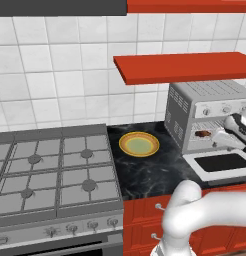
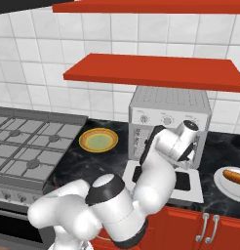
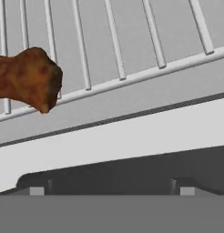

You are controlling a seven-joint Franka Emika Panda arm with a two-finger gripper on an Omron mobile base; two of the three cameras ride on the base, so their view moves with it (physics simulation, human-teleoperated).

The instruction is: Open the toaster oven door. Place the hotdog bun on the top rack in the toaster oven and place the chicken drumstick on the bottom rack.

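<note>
With the toaster oven door (image 1: 222, 165) down, the chicken drumstick (image 3: 27, 79) lies on the bottom rack (image 3: 132, 77), the gripper (image 3: 109, 191) wide and empty, while the hotdog bun (image 2: 235, 176) waits on a plate right of the toaster oven (image 2: 169, 110).

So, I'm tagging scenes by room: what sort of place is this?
A rendered home kitchen: a gas stove, a toaster oven on a dark counter, and tiled walls.
</note>
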